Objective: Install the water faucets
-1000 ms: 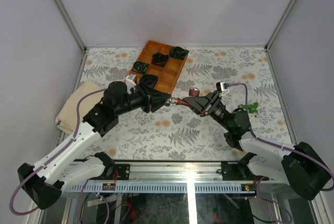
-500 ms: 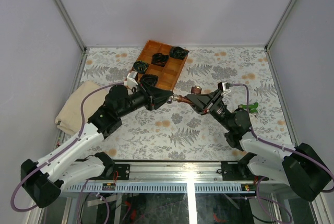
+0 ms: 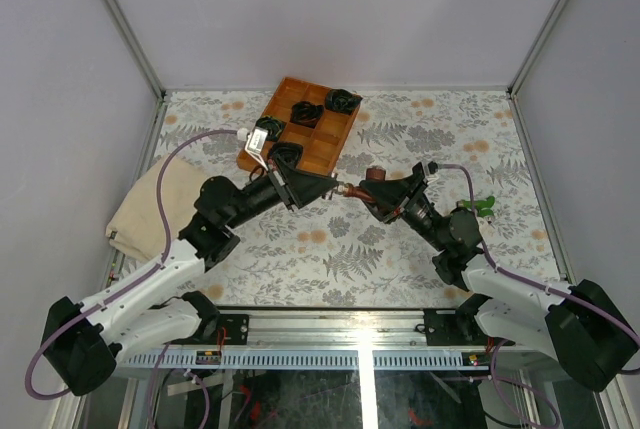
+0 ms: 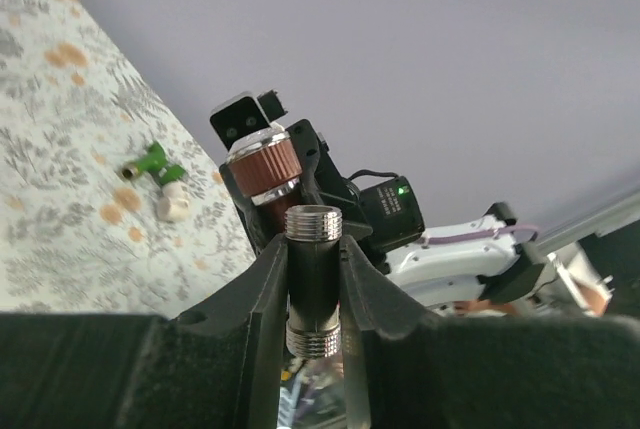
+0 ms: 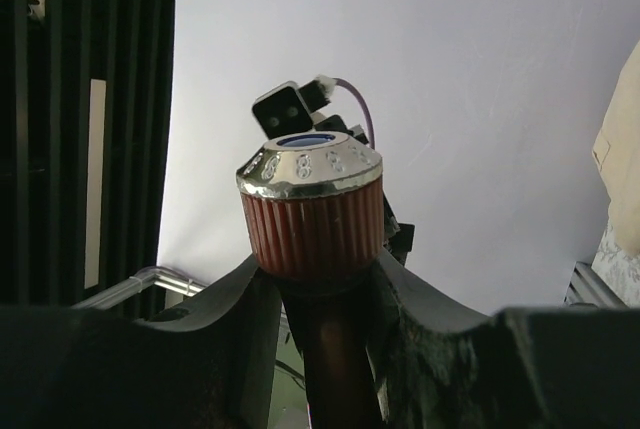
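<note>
Top external view: the red-brown faucet (image 3: 373, 177) is held aloft over mid-table, clamped in the right gripper (image 3: 368, 194). Its stem is aligned left-right toward the left gripper (image 3: 332, 187), just beside it, whose jaws are closed on a dark threaded tube (image 4: 313, 279).

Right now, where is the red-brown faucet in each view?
Top external: red-brown faucet above mid-table.
Left wrist: faucet at centre, behind the threaded pipe.
Right wrist: faucet at centre, knob uppermost.
Shared landmark: right gripper clamped on it.
</note>
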Available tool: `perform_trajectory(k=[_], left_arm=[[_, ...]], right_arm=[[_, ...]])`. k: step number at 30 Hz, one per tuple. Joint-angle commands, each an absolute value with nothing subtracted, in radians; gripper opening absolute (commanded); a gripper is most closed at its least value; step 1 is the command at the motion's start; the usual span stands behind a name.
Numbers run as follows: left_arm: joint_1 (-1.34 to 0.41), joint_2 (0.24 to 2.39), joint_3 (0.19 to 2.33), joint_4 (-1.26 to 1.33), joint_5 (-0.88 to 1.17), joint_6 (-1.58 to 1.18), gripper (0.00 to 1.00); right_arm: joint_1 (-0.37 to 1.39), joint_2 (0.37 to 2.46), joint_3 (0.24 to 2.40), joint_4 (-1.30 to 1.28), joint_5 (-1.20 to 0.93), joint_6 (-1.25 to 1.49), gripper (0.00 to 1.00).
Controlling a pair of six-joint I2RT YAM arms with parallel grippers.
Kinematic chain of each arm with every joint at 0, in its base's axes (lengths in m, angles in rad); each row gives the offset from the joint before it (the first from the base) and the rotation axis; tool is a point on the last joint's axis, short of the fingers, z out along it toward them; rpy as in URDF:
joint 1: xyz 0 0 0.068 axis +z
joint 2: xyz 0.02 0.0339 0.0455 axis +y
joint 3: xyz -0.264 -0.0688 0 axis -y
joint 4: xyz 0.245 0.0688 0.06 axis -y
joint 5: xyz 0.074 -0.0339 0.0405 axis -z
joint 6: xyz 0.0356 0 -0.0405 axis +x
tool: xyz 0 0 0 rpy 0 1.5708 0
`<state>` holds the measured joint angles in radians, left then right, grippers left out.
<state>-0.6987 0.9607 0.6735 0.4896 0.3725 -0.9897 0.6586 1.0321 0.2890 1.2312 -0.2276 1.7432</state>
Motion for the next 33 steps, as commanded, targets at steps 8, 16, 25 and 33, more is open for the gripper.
perform_trajectory(k=[8, 16, 25, 33], left_arm=[[-0.726, 0.959, 0.623, 0.592, 0.526, -0.577, 0.17], [-0.726, 0.962, 0.685, 0.453, 0.53, -0.577, 0.32], [-0.726, 0.947, 0.675, 0.477, 0.532, -0.584, 0.23], [-0.726, 0.947, 0.688, 0.463, 0.503, -0.579, 0.38]], right_arm=[[0.673, 0.984, 0.319, 1.201, -0.253, 1.794, 0.0], [0.673, 0.956, 0.308, 1.182, -0.226, 1.787, 0.0], [0.673, 0.922, 0.311, 1.118, -0.229, 1.758, 0.0], [0.673, 0.91, 0.313, 1.089, -0.232, 1.746, 0.0]])
